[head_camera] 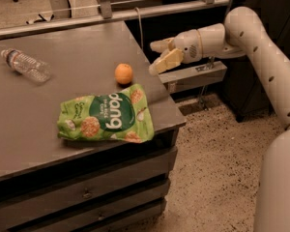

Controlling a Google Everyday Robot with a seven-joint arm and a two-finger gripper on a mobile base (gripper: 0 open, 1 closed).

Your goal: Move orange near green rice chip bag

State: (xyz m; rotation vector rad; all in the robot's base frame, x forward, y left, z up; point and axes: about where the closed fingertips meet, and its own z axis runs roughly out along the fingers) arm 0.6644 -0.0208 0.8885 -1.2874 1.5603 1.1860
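table (87, 42): grey, with drawers | on it: orange (123, 73) just beside green rice chip bag (106, 114); water bottle (26, 65) lying far left | gripper (153, 58): beyond right edge; fingers apart

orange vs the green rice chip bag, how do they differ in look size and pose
The orange is small, round and plain-coloured; the green rice chip bag is much larger, flat, lime green with print. The orange sits farther back; the bag lies by the table's front corner. Both rest on the table, ungripped: the gripper hangs beyond its right edge, jaws open, empty.
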